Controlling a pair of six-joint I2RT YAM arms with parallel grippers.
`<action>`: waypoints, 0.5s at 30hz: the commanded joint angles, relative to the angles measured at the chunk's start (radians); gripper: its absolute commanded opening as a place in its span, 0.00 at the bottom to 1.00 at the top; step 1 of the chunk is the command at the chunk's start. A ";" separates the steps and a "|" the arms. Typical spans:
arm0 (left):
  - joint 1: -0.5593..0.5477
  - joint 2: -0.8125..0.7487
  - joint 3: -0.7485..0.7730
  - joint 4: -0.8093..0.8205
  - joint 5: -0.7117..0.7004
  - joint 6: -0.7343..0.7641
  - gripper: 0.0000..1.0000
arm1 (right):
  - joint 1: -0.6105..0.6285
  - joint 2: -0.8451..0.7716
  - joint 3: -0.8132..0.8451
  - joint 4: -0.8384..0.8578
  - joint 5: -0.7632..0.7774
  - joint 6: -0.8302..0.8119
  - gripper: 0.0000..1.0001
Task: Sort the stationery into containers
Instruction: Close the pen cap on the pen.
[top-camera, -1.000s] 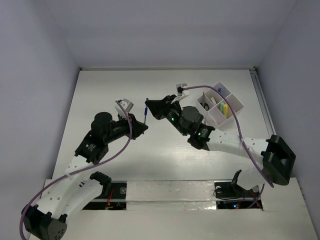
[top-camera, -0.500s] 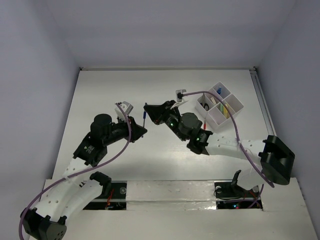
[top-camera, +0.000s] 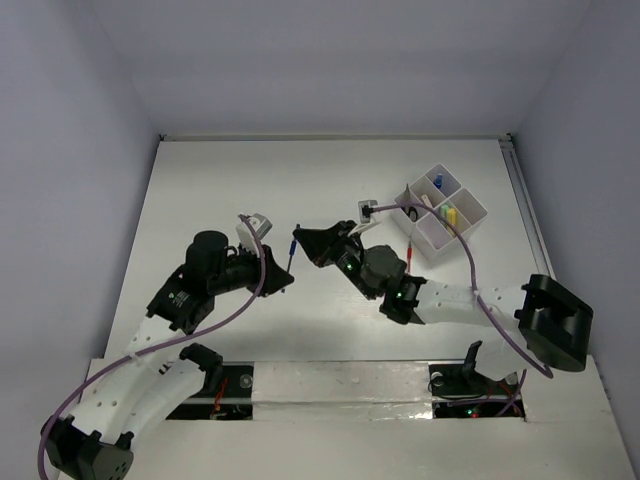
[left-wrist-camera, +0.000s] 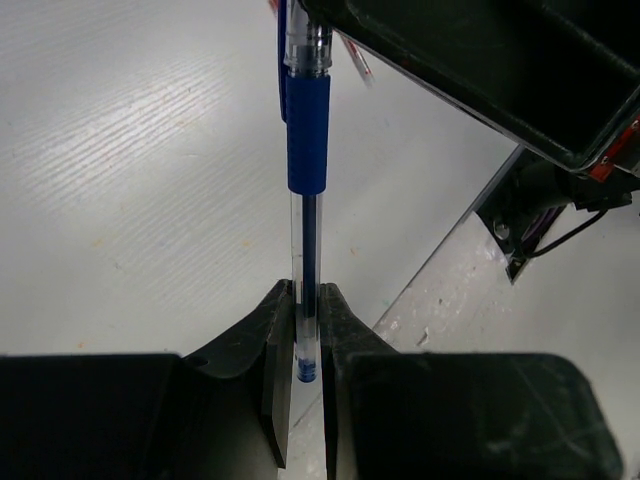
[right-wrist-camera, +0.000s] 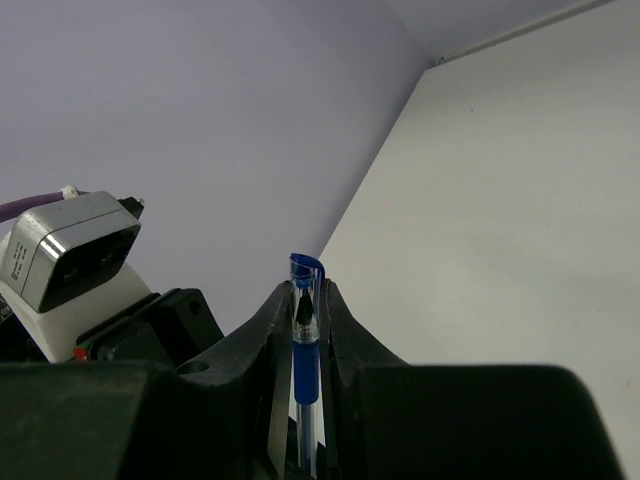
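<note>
A blue pen with a clear barrel is held off the table between both grippers. My left gripper is shut on its tail end, seen in the left wrist view, with the pen pointing away. My right gripper is shut on the capped end, and the pen's cap sticks out past the fingertips. The white divided organizer tray stands at the right and holds a yellow stick, a blue item and a black-and-white item.
The right arm's purple cable arcs over the tray. The table's near edge with gaps and wiring lies behind the arm bases. White walls close off the back and both sides.
Both grippers and the pen have shifted a little toward the near edge. The right gripper has stayed shut on the pen's capped end.
</note>
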 joint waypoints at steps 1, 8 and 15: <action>0.039 -0.023 0.057 0.281 -0.065 -0.007 0.00 | 0.129 0.061 -0.075 -0.129 -0.119 0.043 0.00; 0.039 -0.014 0.071 0.313 -0.049 -0.030 0.00 | 0.201 0.108 -0.102 -0.130 -0.099 0.071 0.00; 0.039 0.018 0.123 0.309 -0.066 -0.034 0.00 | 0.251 0.111 -0.138 -0.121 -0.080 0.097 0.00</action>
